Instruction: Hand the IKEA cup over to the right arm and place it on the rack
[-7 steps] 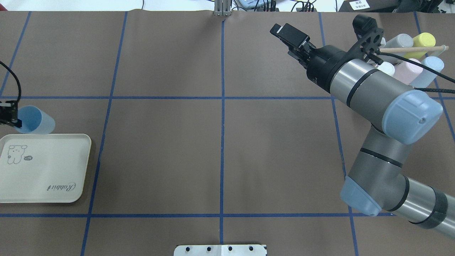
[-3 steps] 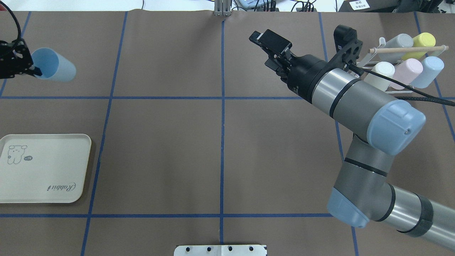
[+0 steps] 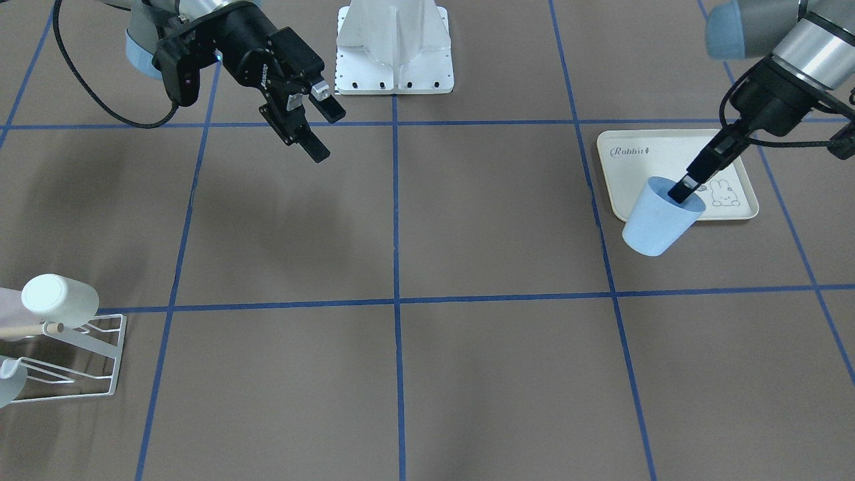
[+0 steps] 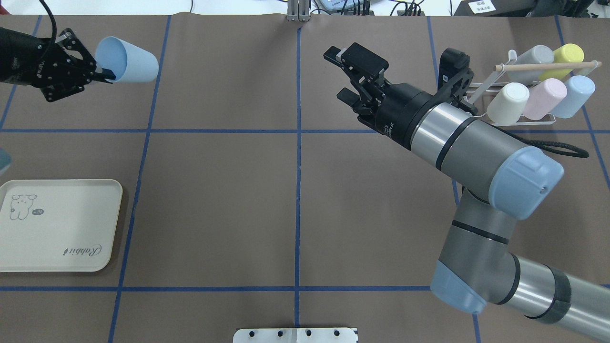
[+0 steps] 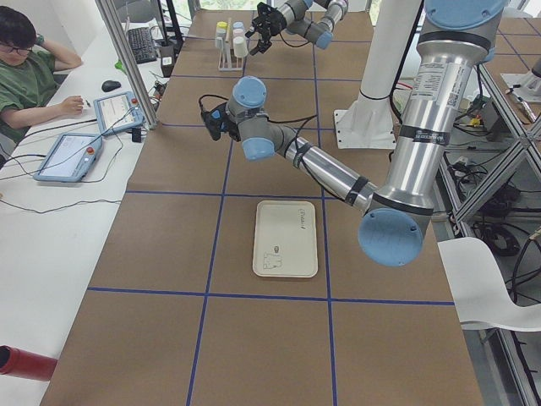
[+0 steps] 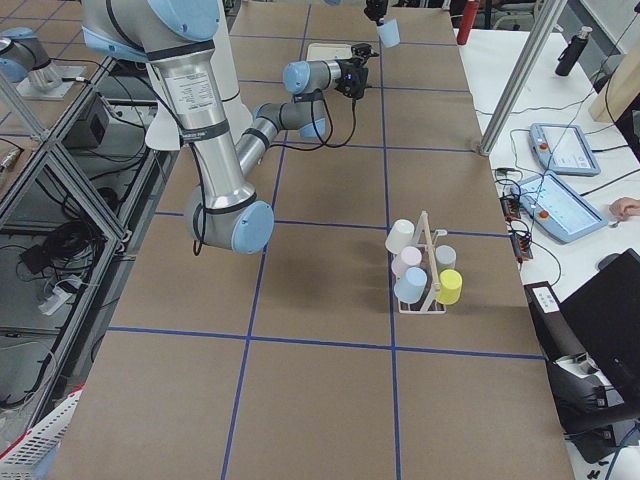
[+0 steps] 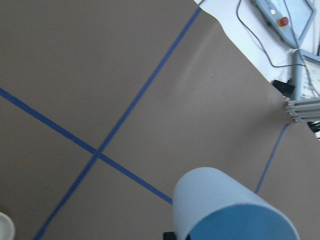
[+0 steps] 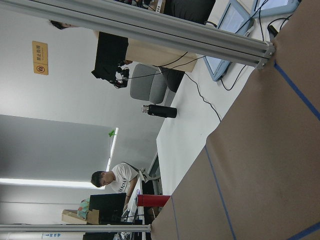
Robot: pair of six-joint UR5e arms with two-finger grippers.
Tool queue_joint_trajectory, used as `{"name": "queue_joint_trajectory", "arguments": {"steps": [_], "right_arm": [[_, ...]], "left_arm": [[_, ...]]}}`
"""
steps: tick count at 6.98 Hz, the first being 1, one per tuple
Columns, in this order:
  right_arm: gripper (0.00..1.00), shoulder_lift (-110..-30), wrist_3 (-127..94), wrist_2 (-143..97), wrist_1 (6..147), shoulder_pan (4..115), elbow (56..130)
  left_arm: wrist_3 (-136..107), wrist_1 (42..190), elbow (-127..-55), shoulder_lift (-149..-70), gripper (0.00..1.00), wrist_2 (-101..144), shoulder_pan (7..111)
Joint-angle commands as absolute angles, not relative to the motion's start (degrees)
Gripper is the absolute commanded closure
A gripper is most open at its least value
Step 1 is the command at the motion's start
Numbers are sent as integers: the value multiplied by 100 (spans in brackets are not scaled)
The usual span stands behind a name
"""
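The light-blue IKEA cup (image 4: 128, 60) hangs in the air over the table's far left, lying on its side with its mouth toward my left gripper (image 4: 104, 74), which is shut on the rim, one finger inside. The left wrist view shows the cup (image 7: 225, 212) close up above the brown mat. The right arm (image 4: 457, 143) stretches toward the table's middle; its gripper (image 4: 336, 74) is open and holds nothing, well apart from the cup. The white wire rack (image 4: 524, 122) with its wooden dowel (image 4: 548, 66) stands at the far right behind that arm.
Several cups in white, pink, blue, grey and yellow hang on the rack. A cream rabbit-printed tray (image 4: 62, 224) lies at the near left. A person (image 5: 25, 76) sits at a desk beyond the table's far edge. Blue tape lines cross the mat.
My left gripper has carried the cup up from beside the tray toward the far side and inward. The right arm has swung left, away from the rack, gripper still open.
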State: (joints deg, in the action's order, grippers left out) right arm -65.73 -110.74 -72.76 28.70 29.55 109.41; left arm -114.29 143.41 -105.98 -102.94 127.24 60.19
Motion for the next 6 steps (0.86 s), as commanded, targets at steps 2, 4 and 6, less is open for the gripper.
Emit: {"name": "queue_joint_trajectory", "arguments": {"steps": [2, 4, 6], "right_arm": [[1, -6013, -11303, -7330, 2874, 2856, 10425], [1, -5916, -11338, -7549, 2857, 2874, 10389], [1, -5818, -11556, -7664, 2830, 2892, 10397]], "left_arm": [[-13067, 17034, -10407, -10503, 100, 10731, 4699], [-13437, 18484, -9586, -10949, 100, 10231, 4334], [-13518, 19745, -8529, -11433, 100, 10222, 4255]]}}
